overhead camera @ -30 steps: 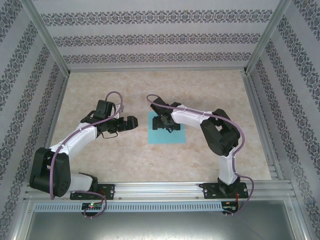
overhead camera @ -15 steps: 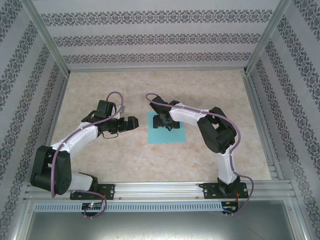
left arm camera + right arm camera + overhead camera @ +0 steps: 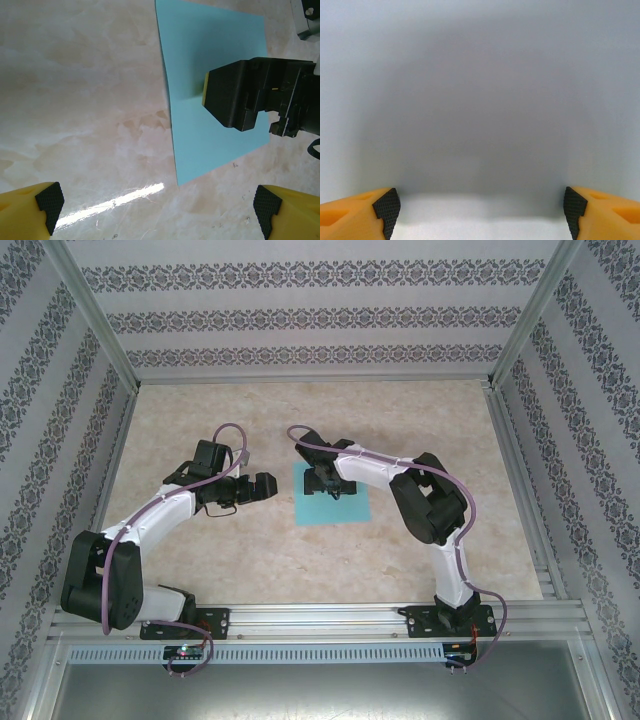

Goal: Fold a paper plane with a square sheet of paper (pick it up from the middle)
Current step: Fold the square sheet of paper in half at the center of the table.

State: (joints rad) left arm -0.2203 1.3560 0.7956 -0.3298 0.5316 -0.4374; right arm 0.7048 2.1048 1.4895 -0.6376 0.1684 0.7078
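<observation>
Right hand (image 3: pixel 325 483): released, its fingers (image 3: pixel 387 206) spread wide with nothing between them; it points down over the sheet's 12 o'clock half.
Right hand contact: the left wrist view shows its tip low over the turquoise face near the middle; I cannot tell whether it touches.
Left hand (image 3: pixel 262 485): released, its pads (image 3: pixel 50 199) far apart and grasping nothing; it is just off the sheet's 9 o'clock edge, aimed toward 3 o'clock.
Square sheet of paper (image 3: pixel 335 510): flat on the desk, turquoise face up, under the right hand and near the desk's middle.
Right arm (image 3: pixel 425 502): reaches the sheet from 3 o'clock, its base at 5 o'clock.
Left arm (image 3: pixel 150 520): comes in from 8 o'clock.
Desk (image 3: pixel 440 425): pale marbled top, bare around the sheet.
</observation>
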